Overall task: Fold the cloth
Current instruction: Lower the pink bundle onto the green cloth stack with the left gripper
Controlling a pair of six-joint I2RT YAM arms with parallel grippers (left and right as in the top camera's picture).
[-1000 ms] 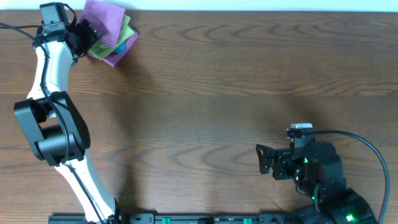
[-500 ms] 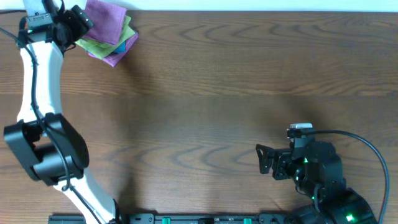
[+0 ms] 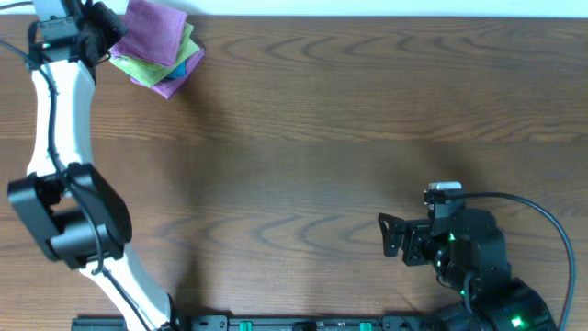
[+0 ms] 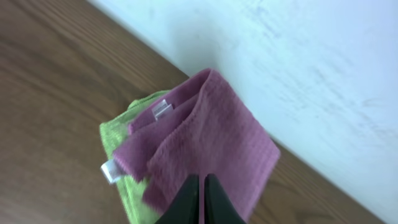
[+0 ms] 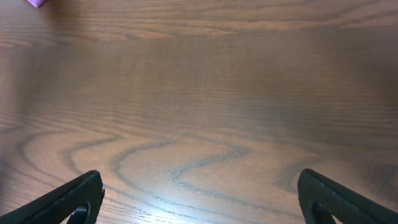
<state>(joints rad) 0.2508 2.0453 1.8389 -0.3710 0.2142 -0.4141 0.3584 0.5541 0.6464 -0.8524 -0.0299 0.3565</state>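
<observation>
the cloth (image 3: 156, 30) lies at the far left corner of the table (image 3: 322, 138), on top of a small stack and just short of the white wall (image 4: 298, 62). it is a lilac square turned askew, with one corner toward the far edge and the opposite corner toward near right. in the left wrist view its near side is rumpled into a raised fold. a small white tag (image 4: 161, 109) sits at its edge, and a second white tag (image 4: 111, 171) shows lower, beside the green; no writing can be read on either.

under it lie one lime-green cloth (image 3: 138, 66) and one blue cloth (image 3: 191, 64), and a purple layer (image 3: 167, 87) sticks out at the bottom.

the left gripper (image 4: 201, 186) is well above the cloth, by its left edge, with its fingers pressed together; i cannot tell whether fabric is caught between them. the right gripper (image 3: 388, 236) is at near right, well apart, jaws spread wide over bare wood and holding nothing.
</observation>
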